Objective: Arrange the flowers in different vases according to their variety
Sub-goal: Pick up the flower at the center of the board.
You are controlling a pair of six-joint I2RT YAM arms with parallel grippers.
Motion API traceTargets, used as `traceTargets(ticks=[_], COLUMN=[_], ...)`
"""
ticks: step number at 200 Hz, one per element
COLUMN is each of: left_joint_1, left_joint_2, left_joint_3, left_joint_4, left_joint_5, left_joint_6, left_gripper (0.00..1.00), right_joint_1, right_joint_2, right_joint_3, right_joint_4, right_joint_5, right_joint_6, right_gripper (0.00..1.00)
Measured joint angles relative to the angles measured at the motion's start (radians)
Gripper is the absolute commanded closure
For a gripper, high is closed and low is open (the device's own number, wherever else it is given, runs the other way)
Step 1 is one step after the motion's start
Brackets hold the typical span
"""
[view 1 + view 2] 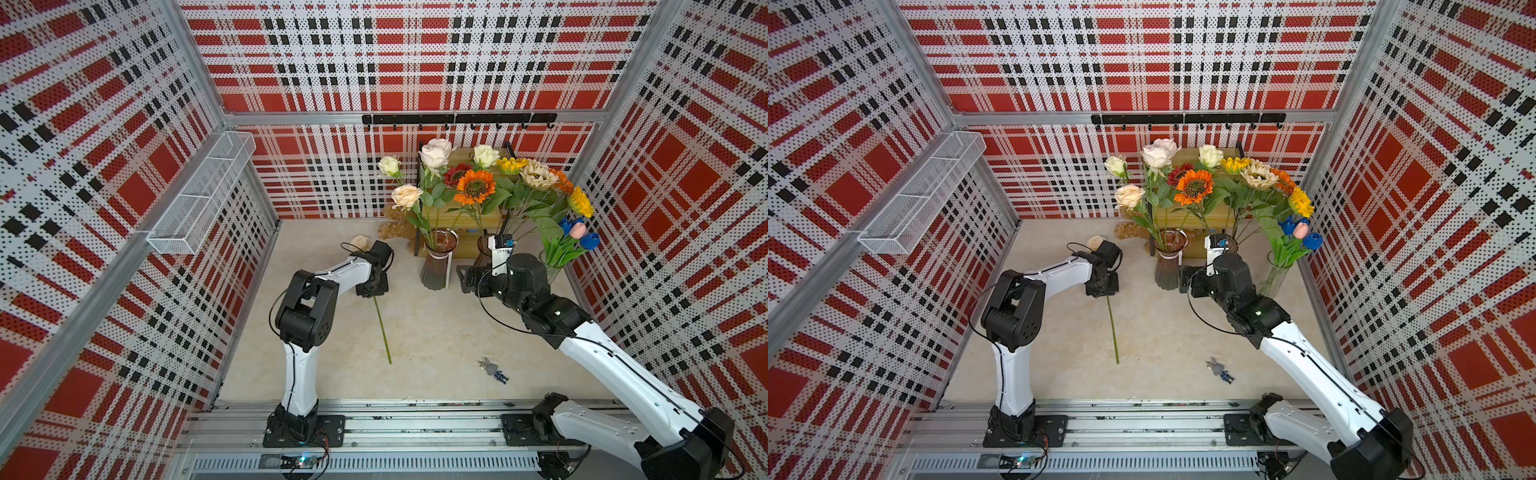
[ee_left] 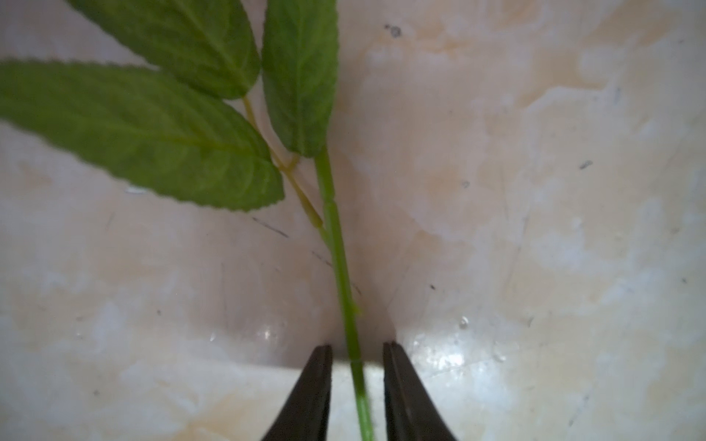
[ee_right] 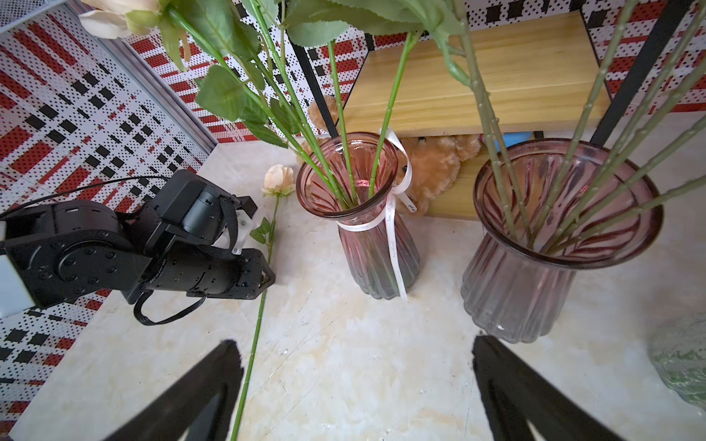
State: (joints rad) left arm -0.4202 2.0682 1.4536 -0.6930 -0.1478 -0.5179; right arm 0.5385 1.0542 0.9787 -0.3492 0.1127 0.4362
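While most of the sorting is looking finished, one loose rose (image 1: 382, 330) is lying flat on the table (image 1: 436, 345) at the left, its peach head pointing toward the back wall. By my judgement it is the only flower left to place. The left gripper (image 2: 357, 347) is hanging low over its stem, jaws standing narrowly apart on either side, not pinching it yet.

Moving right, three vases are standing in a row. The ribboned ribbed vase (image 1: 434, 270) is holding the roses: four heads for certain, perhaps five, since the biggest bloom may be two. The second ribbed vase (image 3: 527, 275) is carrying six sunflowers: one red, two orange, two yellow, one cream. The right gripper (image 3: 357, 343) is hovering before these two vases, jaws spread wide and gripping nothing. Farthest right, the clear vase (image 1: 1273, 280) is holding the tulips: one pink and at least two blue.
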Motion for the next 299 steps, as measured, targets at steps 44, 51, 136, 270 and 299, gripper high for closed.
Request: traceTargets(ticks=[44,51,136,270,299], left_joint_1=[-0.003,-0.005,-0.026,-0.031,-0.045], left_joint_2=[0.011,0.011,-0.503,-0.884,-0.899], left_joint_3=[0.030,0.040,0.019,-0.280,-0.280], left_joint_4=[-0.024,-0.042,-0.035,0.201,0.222], left_joint_5=[-0.026,-0.038,-0.148,0.170,0.186], left_joint_6=[0.009,0.011,0.066,0.152,0.152], left_gripper=[0.99,1.00,1.00,1.00,1.00], right_joint_1=[0.003,0.006,0.166,0.192,0.192], right_joint_2=[0.004,0.008,0.286,0.491,0.535], right_joint_3=[-0.030,-0.040,-0.031,0.224,0.224], right_joint_4=[0.012,0.025,0.238,0.387,0.401], right_joint_5=[-0.031,-0.045,-0.332,-0.666,-0.685], right_joint_6=[0.013,0.016,0.035,0.037,0.054], right_gripper=[0.00,0.00,0.02,0.13,0.20])
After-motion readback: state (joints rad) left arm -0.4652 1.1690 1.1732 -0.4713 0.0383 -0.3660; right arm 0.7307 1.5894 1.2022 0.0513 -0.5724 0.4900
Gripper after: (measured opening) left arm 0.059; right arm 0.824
